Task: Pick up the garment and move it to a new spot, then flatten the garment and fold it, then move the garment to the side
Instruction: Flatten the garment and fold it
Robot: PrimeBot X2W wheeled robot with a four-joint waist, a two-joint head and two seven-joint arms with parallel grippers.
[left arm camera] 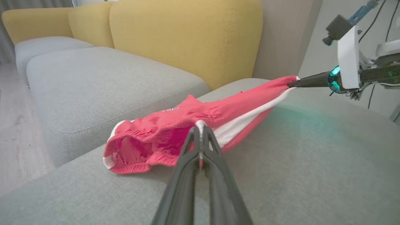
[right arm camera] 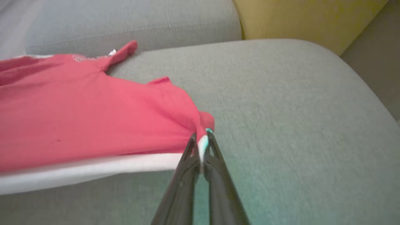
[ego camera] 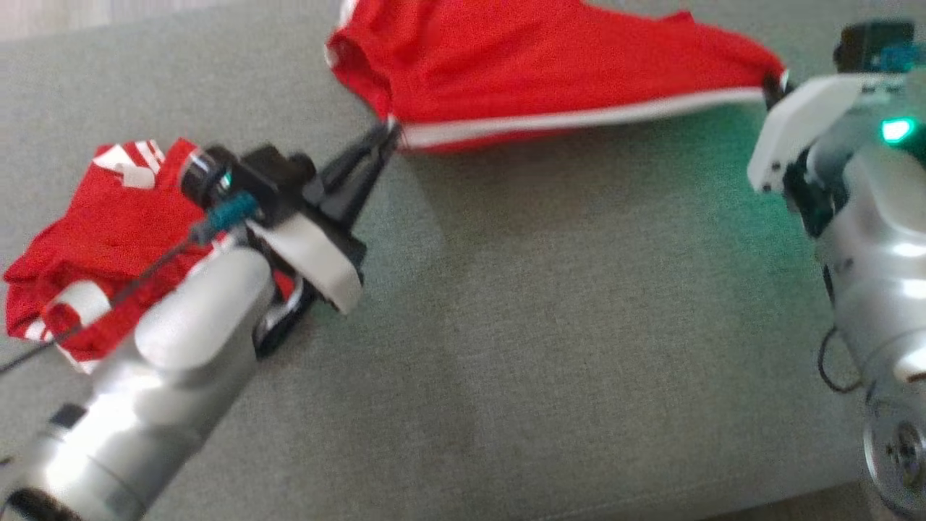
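Pinching the red shorts [ego camera: 550, 65] at both ends of the white side stripe [ego camera: 579, 116]: at one end with the left hand [ego camera: 387, 137], fingers pressed together on the cloth just beside the elastic waistband [left arm camera: 134, 156]; at the other with the right hand [ego camera: 774, 83], likewise clamped tight on a corner of fabric. Holding the striped edge taut and lifted between the two hands, with the rest of the shorts sagging beyond the fingertips onto the grey sofa seat [ego camera: 542, 325]. Behind the left hand, beside its forearm, a crumpled red garment [ego camera: 108, 239] on the same seat. Past the shorts, yellow back cushions [left arm camera: 187, 37].
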